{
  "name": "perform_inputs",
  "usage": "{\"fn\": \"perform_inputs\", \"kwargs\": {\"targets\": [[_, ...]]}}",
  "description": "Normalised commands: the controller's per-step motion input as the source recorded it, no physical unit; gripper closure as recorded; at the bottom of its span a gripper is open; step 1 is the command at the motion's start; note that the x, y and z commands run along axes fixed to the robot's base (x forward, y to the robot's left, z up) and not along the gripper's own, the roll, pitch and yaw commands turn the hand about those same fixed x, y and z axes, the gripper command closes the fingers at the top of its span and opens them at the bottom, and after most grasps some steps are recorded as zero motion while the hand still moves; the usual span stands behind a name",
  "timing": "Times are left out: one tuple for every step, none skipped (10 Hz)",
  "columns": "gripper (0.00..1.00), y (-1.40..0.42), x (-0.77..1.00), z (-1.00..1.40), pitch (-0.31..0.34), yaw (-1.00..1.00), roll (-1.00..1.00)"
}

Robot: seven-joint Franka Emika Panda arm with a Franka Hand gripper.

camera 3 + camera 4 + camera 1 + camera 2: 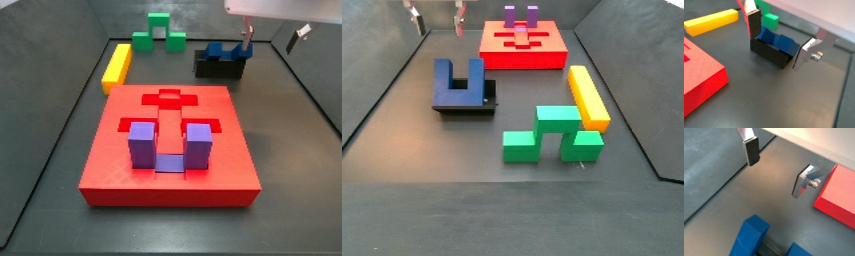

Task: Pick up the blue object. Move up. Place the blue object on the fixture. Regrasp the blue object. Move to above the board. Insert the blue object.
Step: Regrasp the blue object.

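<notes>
The blue object (458,84) rests on the dark fixture (484,104), and nothing grips it. It also shows in a side view (225,52) on the fixture (214,68). In a wrist view the blue object (775,41) sits in the fixture (771,55) below the fingers (751,22). My gripper (274,35) hangs open above and a little off to one side of the blue object, with only floor between its plates (774,179). The red board (171,140) lies apart from the fixture, with shaped recesses in its top.
A purple U-shaped block (166,146) stands in the board. A green block (549,135) and a long yellow bar (587,95) lie on the dark floor beside the fixture. Low walls edge the floor.
</notes>
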Motion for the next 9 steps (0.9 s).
{"fn": "perform_inputs", "kwargs": {"targets": [[0.00,-0.32,0.00,0.07,-0.063,-0.03,1.00],[0.00,-0.09,0.16,0.12,-0.131,-0.02,1.00],[0.00,0.03,0.27,0.16,-0.143,0.00,1.00],[0.00,0.27,0.34,0.16,-0.123,0.00,0.87],[0.00,0.42,0.41,0.13,-0.054,0.14,0.67],[0.00,0.39,0.36,0.10,-0.017,0.26,0.57],[0.00,0.37,0.29,0.02,-0.020,0.34,0.50],[0.00,0.44,0.13,0.00,-0.017,0.37,0.42],[0.00,0.50,0.02,0.00,-0.126,0.32,0.24]]}}
